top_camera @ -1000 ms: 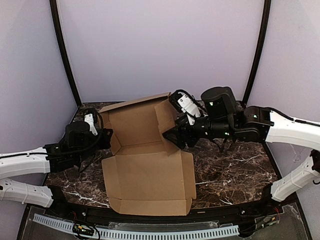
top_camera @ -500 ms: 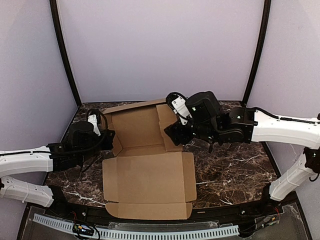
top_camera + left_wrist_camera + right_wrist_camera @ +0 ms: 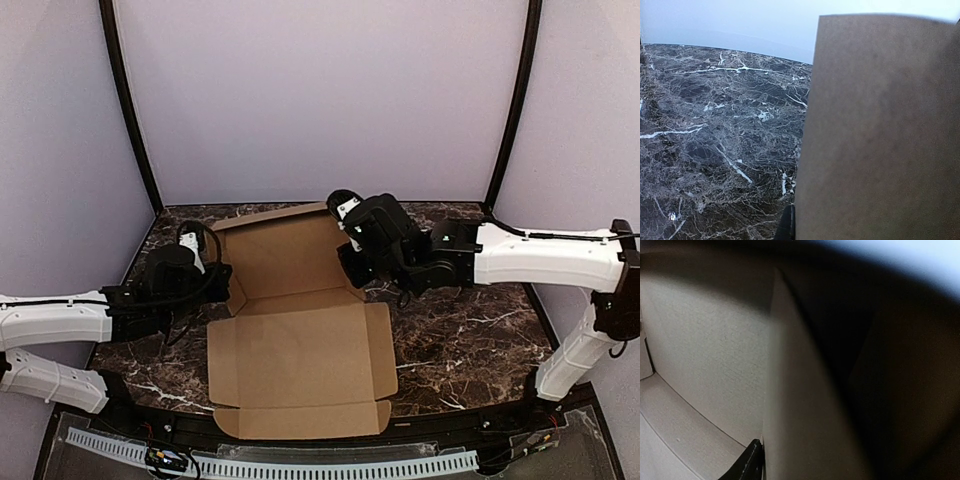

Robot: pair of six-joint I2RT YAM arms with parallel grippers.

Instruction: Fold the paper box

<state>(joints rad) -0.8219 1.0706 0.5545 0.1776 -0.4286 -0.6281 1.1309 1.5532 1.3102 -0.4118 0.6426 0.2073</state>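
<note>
The black right claw (image 3: 348, 265) has moved further back and left than a moment ago, and the right flap beside it stands straighter. The plain brown cardboard box (image 3: 295, 350) sits in the middle of the dark marble table (image 3: 470, 340), back wall up and front part flat. The black left claw (image 3: 220, 280) is pinched tight on the left flap. Whether the right claw squeezes cannot be told.

paper box (image 3: 880, 130) flap hides left gripper (image 3: 216, 280), right wrist view dark, blurred

The paper box (image 3: 300, 350) lies on the table (image 3: 470, 340), its rear panel (image 3: 285, 255) raised behind.
</note>
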